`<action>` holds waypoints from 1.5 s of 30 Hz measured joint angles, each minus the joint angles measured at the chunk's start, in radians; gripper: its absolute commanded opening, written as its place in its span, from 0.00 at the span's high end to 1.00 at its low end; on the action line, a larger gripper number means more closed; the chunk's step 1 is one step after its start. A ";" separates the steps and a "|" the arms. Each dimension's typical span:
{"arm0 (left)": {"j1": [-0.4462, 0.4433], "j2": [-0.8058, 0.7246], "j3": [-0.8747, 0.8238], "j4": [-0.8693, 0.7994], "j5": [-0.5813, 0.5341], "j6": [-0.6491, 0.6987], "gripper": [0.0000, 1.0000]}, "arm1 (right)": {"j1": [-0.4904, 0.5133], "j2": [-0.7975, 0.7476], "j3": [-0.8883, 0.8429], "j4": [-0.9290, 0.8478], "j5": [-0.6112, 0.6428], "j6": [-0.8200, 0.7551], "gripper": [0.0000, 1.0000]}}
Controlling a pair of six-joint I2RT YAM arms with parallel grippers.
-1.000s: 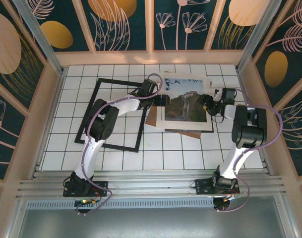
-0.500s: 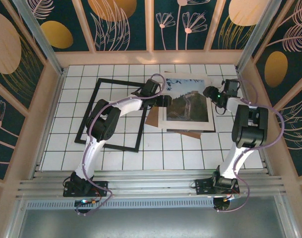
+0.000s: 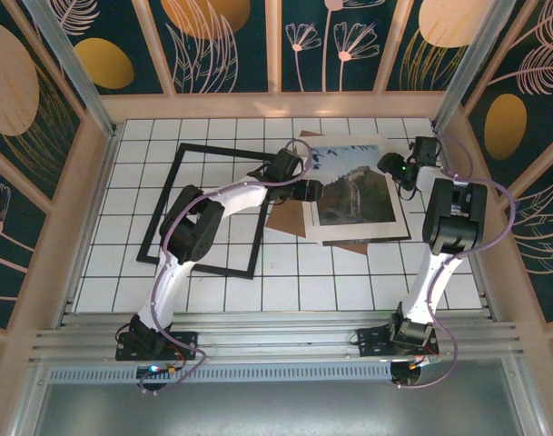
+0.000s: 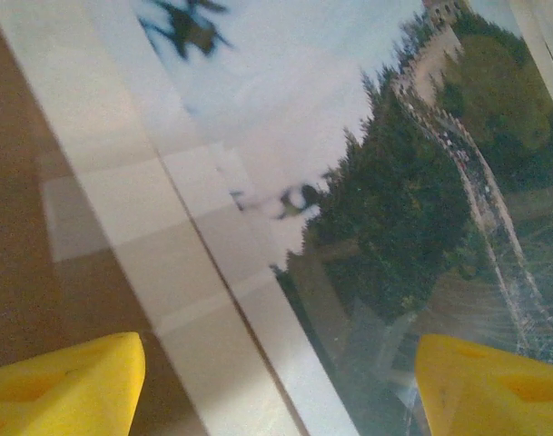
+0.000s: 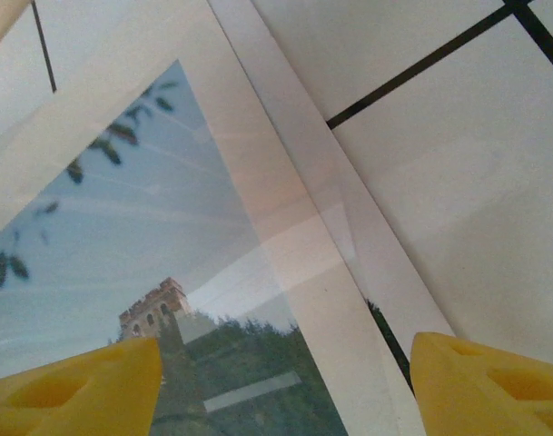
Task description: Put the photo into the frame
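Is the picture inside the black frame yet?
No, the photo lies on the brown board, to the right of the frame.

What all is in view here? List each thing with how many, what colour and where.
photo: one, white border around a landscape print, right of centre, lying on the cardboard board
cardboard board: one, brown, under the photo, showing at its left and near edges
frame: one, black, flat on the left side, tiles visible through it
table: one, white tiles with dark lines
left gripper: one, yellow fingers, open, over the photo's left edge
right gripper: one, yellow fingers, open, over the photo's far right corner
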 measured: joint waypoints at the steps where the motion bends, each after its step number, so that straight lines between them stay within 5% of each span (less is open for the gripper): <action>1: 0.000 -0.010 -0.005 -0.001 -0.015 0.004 0.20 | 0.000 0.003 0.002 -0.004 -0.002 -0.004 0.28; 14: 0.001 0.014 0.031 -0.042 -0.132 0.019 0.20 | 0.000 0.033 0.006 -0.029 -0.079 -0.043 0.31; 45: 0.008 0.042 0.045 -0.056 -0.113 0.041 0.20 | -0.061 -0.033 -0.138 0.105 -0.402 -0.101 0.35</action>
